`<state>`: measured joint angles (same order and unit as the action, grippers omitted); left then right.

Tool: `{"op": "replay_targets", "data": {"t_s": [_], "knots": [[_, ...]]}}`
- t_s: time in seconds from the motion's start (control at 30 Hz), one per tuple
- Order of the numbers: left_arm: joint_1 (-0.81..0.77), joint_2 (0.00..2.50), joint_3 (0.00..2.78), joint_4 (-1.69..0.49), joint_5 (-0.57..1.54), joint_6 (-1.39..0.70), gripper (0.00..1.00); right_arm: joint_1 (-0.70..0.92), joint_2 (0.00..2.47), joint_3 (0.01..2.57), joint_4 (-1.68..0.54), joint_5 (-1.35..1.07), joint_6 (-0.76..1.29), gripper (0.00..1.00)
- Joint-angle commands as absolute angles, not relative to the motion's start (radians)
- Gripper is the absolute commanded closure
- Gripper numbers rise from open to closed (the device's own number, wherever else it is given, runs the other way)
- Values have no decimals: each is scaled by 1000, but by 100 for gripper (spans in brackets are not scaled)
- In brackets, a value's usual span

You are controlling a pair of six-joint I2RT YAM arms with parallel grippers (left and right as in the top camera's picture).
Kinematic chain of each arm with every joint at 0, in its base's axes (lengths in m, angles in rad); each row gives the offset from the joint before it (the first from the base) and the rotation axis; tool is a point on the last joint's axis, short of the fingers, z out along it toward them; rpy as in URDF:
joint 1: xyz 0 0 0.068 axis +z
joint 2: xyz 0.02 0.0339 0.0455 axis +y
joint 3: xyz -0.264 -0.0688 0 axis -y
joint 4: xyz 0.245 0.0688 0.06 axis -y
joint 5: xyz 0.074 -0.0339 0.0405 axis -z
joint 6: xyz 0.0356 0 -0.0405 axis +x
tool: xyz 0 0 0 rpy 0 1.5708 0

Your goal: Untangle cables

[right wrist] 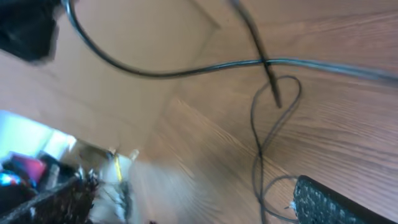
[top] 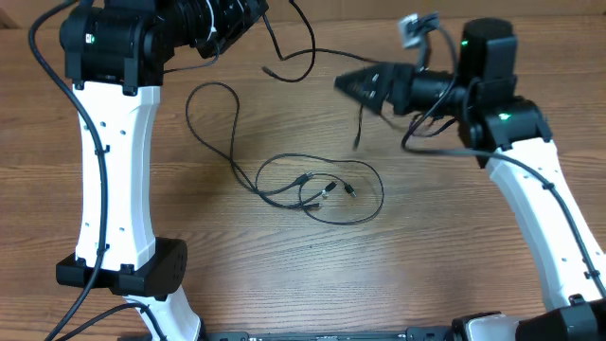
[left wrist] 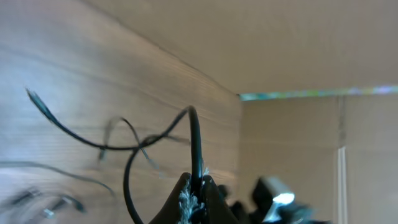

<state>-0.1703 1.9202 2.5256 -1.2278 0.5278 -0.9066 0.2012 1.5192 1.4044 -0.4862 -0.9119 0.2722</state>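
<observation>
Black cables point(top: 322, 189) lie in a loose tangle on the wooden table point(top: 454, 246) between the 2 arms, with 1 wide loop reaching toward the left arm. Another strand point(top: 311, 52) is raised near the far edge, and the left fingers point(left wrist: 217, 202) are pinched tight on it. The right fingers point(right wrist: 329, 205) sit close beside this strand. They are open and grip nothing.

I see a wood-grain table point(top: 284, 284) carrying thin black cables point(top: 312, 188), looped loosely at its middle, their plug ends clustered inside.
</observation>
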Motion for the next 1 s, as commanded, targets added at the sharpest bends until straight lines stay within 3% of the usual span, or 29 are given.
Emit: {"op": "replay_targets", "data": {"t_s": [0.0,0.1,0.27,0.33,0.6,0.77,0.97], "knots": [[-152,1893,2542,-1227,596,-1085,96,214,1504,1415,-545,-572,96,0],[-128,1893,2542,-1267,596,-1085,96,214,1504,1415,-571,-320,80,0],[-123,1893,2542,-1348,605,-1090,96,214,1504,1415,-557,-263,-105,0],[-124,1893,2542,-1350,640,-1092,96,214,1504,1415,-547,-263,-58,0],[-154,1893,2542,-1383,781,-970,96,214,1519,1415,-539,-275,514,0],[-173,1893,2542,-1365,837,-1097,96,244,1536,1414,-588,-312,524,0],[-167,1892,2542,-1116,886,-1280,96,336,1563,1414,-612,-353,450,0]]}}
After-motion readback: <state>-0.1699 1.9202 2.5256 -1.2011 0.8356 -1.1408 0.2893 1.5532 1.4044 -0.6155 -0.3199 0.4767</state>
